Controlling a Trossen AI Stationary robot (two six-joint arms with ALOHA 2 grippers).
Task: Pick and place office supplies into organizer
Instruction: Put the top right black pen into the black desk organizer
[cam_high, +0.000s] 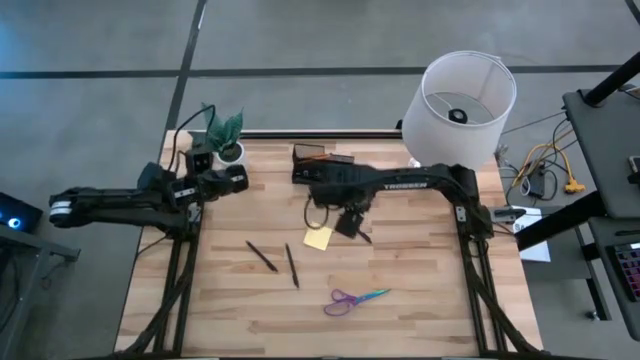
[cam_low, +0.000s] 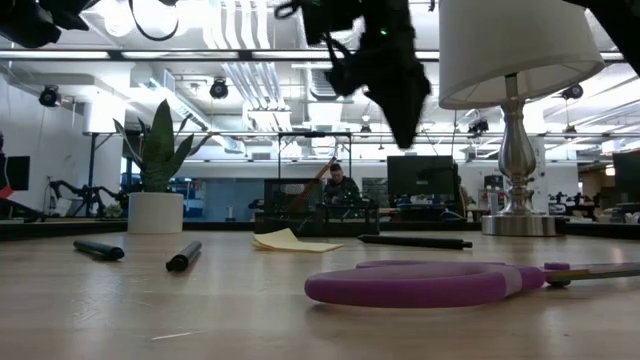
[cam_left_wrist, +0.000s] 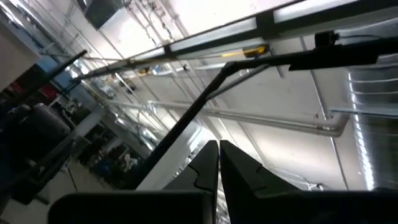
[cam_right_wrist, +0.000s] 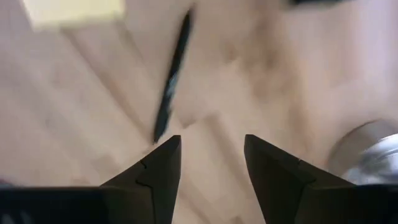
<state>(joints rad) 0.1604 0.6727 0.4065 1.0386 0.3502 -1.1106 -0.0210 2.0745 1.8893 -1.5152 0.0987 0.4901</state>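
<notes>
My right gripper (cam_high: 350, 222) hangs open above the table's middle, fingers pointing down, nothing between them (cam_right_wrist: 211, 155). A thin dark pen (cam_right_wrist: 171, 81) lies flat on the wood just beyond its fingertips, beside the yellow sticky-note pad (cam_high: 318, 238). Two more dark pens (cam_high: 262, 256) (cam_high: 292, 266) and the purple-and-teal scissors (cam_high: 355, 298) lie flat nearer the front edge. The black organizer (cam_high: 320, 155) stands at the far middle. My left gripper (cam_high: 236, 180) waits shut at the far left, raised and tilted up (cam_left_wrist: 219, 163).
A white lamp (cam_high: 465, 95) stands at the far right corner; its metal base (cam_right_wrist: 373, 155) shows close to my right gripper. A white pot with a green plant (cam_high: 225, 135) stands at the far left, next to my left gripper. Bare wood lies along the near edge.
</notes>
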